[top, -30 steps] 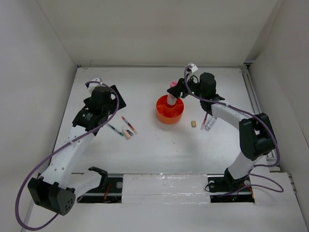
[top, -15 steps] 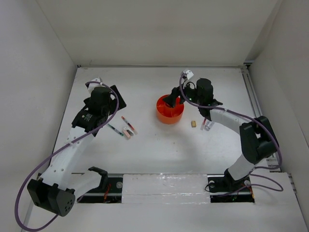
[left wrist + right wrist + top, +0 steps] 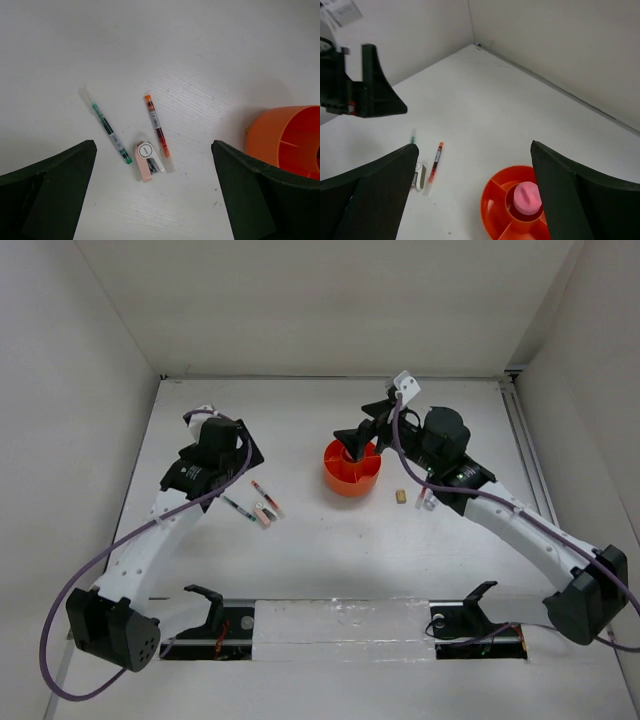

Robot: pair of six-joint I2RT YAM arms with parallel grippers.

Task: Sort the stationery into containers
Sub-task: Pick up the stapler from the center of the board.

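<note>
The orange organiser (image 3: pixel 351 472) stands mid-table. A pink capped bottle (image 3: pixel 527 197) stands upright in the central cup of this organiser (image 3: pixel 492 197). My right gripper (image 3: pixel 475 200) hangs open just above it, holding nothing; from above, this right gripper (image 3: pixel 358 443) covers the organiser's far side. A green pen (image 3: pixel 107 127), a red pen (image 3: pixel 157 127) and a pinkish eraser (image 3: pixel 149 161) lie on the table under my open left gripper (image 3: pixel 154 200). In the top view the left gripper (image 3: pixel 232 462) sits up and left of these three. A tan block (image 3: pixel 400 497) lies right of the organiser.
A small clear item (image 3: pixel 426 500) lies just right of the tan block, partly under the right arm. The organiser's edge (image 3: pixel 290 140) shows at the right of the left wrist view. White walls enclose the table on three sides. The left arm (image 3: pixel 365 92) shows in the right wrist view.
My right gripper opened and let go of the pink bottle, which now stands in the central cup. The right arm lifted and swung outward. The left arm shifted slightly.
</note>
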